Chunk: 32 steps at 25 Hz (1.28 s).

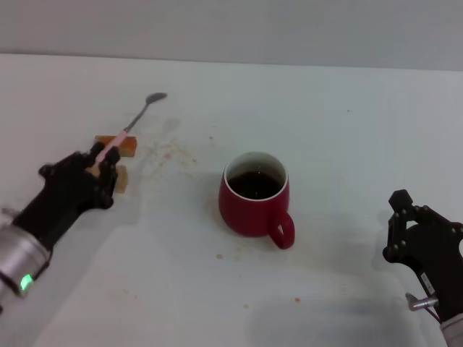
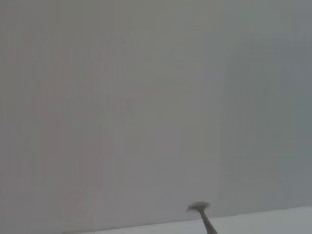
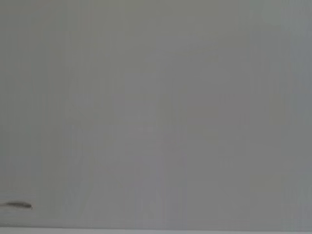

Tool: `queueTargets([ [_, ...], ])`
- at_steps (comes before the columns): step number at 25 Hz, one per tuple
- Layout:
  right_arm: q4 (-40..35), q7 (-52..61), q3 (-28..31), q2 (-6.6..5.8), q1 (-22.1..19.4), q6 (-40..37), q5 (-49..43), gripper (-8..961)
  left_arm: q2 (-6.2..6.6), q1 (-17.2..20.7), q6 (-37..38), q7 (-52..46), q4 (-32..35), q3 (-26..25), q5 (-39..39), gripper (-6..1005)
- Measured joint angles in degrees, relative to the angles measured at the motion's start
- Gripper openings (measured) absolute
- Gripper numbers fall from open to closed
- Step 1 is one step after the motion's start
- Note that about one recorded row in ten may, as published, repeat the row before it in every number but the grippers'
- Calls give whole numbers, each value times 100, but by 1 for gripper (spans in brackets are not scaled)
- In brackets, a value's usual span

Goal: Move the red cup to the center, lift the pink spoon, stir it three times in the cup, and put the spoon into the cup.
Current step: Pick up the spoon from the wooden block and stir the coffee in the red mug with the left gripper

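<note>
White bench (image 1: 347, 108) fills the scene, with a plain pale wall behind it and a scatter of brown crumbs (image 1: 170, 150) near its middle. At about the centre stands the red cup (image 1: 254, 194), upright, dark liquid inside, its loop handle turned toward the robot's right and near side. The left claw (image 1: 103, 163) sits on the left, narrowed onto the pale handle of the pink spoon (image 1: 130, 126), just over two tan wooden blocks (image 1: 118, 145). The spoon's long axis runs away from the claw, slanting up and toward the far side, so its grey bowl is the far end; the left wrist view shows that bowl against the wall. The cup lies to the right of this claw, well apart, and somewhat nearer the robot. The carry, as I judge it, must swing right and tip the bowl down. The right claw (image 1: 405, 225) hangs at the near right, parked beside the cup; it is shut, with nothing in it.
</note>
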Motion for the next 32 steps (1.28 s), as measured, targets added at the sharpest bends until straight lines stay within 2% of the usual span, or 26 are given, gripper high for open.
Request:
queueTargets([
  [1, 0, 0, -1, -1, -4, -11, 0, -1, 239, 2, -497, -244, -474, -6, 132, 171],
  [3, 0, 0, -7, -3, -13, -38, 0, -1, 587, 6, -1232, -370, -1213, -2, 262, 171],
  [4, 0, 0, -11, -6, -13, -50, 0, -1, 835, 2, -1761, -363, -1790, 4, 307, 171],
  [5, -2, 0, -16, -9, -14, -56, 0, -1, 980, -9, -2009, -343, -2101, 7, 312, 171],
  [6, -4, 0, -19, -12, -15, -58, 0, -1, 1217, -48, -2384, -323, -2557, 7, 316, 171],
  [11, -25, 0, -27, -14, -30, -61, 0, -1, 2035, -292, -3500, -442, -3798, -27, 311, 171],
  [12, -26, 0, -27, -14, -32, -62, 0, -1, 2035, -292, -3500, -442, -3798, -27, 311, 171],
  [13, -26, 0, -28, -13, -33, -62, 0, -1, 2393, -493, -4049, -456, -4268, -42, 309, 171],
  [14, -26, 0, -28, -13, -33, -62, 0, -1, 2410, -501, -4066, -458, -4287, -41, 310, 171],
  [21, -26, 0, -28, -18, -42, -166, 0, -1, 3403, -1057, -5320, -530, -5591, 124, 300, 171],
  [24, -26, 0, -28, -18, -51, -193, 4, 0, 3726, -1207, -5754, -499, -6071, 170, 291, 171],
  [25, -26, 0, -25, -18, -55, -197, 12, 0, 3726, -1207, -5754, -499, -6071, 170, 291, 171],
  [26, -26, 0, -17, -18, -64, -199, 18, 0, 3931, -1315, -6068, -335, -6392, 194, 276, 171],
  [29, -29, 0, 6, -19, -90, -206, 22, 0, 4087, -1402, -6293, -129, -6648, 210, 213, 171],
  [32, -35, 0, 14, -23, -101, -212, 23, 0, 4130, -1450, -6587, 289, -6949, 238, 2, 171],
])
